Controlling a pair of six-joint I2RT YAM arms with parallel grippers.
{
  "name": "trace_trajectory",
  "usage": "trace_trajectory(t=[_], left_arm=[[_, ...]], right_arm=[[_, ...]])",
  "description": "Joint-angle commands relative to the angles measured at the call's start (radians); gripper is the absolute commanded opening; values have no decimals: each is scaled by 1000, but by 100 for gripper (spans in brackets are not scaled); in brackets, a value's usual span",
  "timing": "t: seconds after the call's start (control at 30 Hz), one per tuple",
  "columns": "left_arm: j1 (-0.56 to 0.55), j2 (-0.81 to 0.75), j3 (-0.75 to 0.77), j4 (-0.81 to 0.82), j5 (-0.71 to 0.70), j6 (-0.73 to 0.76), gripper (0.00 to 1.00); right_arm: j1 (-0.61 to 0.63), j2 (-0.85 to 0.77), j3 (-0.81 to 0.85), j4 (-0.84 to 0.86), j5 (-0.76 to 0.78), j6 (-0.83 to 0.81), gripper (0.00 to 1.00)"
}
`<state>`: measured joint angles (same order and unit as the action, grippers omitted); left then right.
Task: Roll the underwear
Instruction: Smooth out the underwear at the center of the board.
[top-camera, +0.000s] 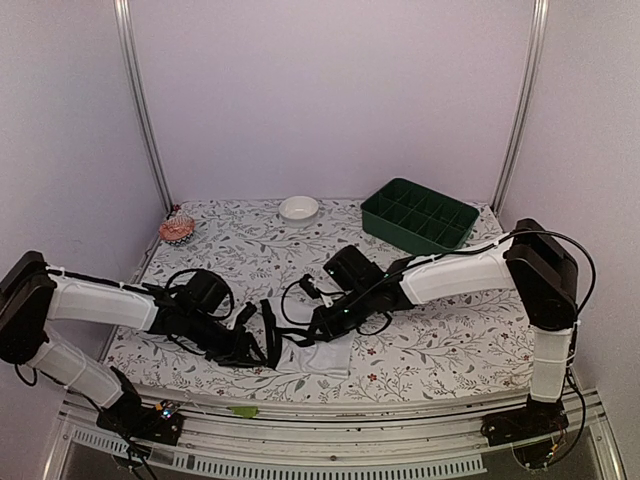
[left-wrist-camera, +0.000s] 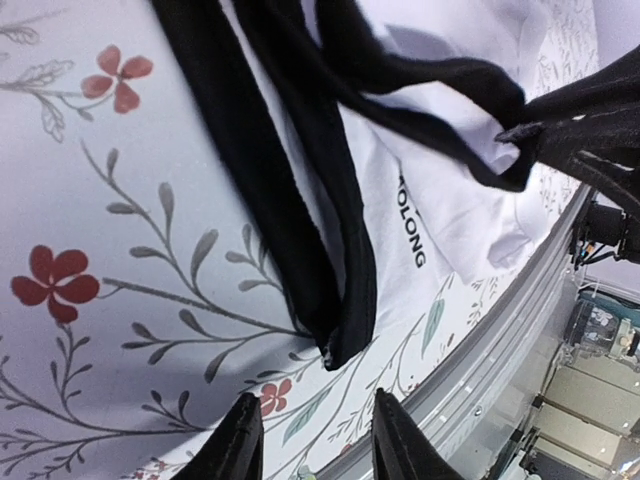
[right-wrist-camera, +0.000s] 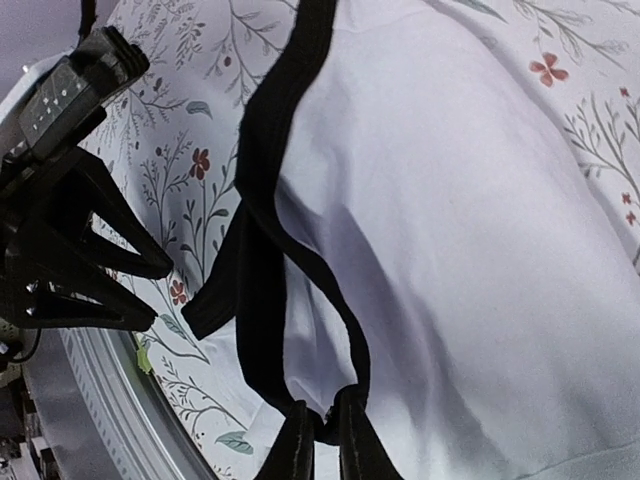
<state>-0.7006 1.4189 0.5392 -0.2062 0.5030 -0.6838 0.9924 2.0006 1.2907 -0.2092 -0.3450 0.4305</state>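
Far side: bowl (top-camera: 299, 208) at 12 o'clock, green tray (top-camera: 418, 215) at 1 o'clock.
Left claw (left-wrist-camera: 315, 445): released, empty.
Right claw (right-wrist-camera: 325, 440): pinching the underwear (right-wrist-camera: 450, 200) by its black band.

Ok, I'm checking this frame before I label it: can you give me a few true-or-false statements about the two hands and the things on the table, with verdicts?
1. The right hand pinches the black edge of the underwear. True.
2. The left hand is shut on the fabric. False: its fingers stand apart with nothing between them, just short of the black band.
3. The white bowl sits inside the green tray. False: it stands on the table by itself, left of the tray.
4. The underwear lies close to the table's near edge, between the two hands. True.
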Motion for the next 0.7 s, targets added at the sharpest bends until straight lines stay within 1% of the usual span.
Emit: trace_trajectory(t=[0.0,0.2,0.33,0.4,0.43,0.47,0.53,0.6,0.67], left_arm=[[27,-85,-16,-56,-54,7,38],[75,-190,-49,-72,-71,14,38],[94,-216,-65,-73,-65,23,38],[96,-216,-64,-78,-56,30,40],[96,-215,-61,-79,-47,37,42],[96,-214,-58,-84,-40,43,44],[98,-218,-47,-97,-31,63,47],[99,-227,-42,-95,-15,77,50],[102,-246,-48,-79,3,77,51]], right_arm=[[14,28,39,40,-74,-12,0],[43,17,45,174,-230,4,0],[67,94,126,181,-314,6,0],[83,146,172,164,-332,6,0],[88,159,193,150,-334,5,3],[89,172,210,133,-339,3,13],[90,157,206,117,-329,2,26],[84,104,153,120,-309,6,33],[69,35,83,134,-300,29,37]])
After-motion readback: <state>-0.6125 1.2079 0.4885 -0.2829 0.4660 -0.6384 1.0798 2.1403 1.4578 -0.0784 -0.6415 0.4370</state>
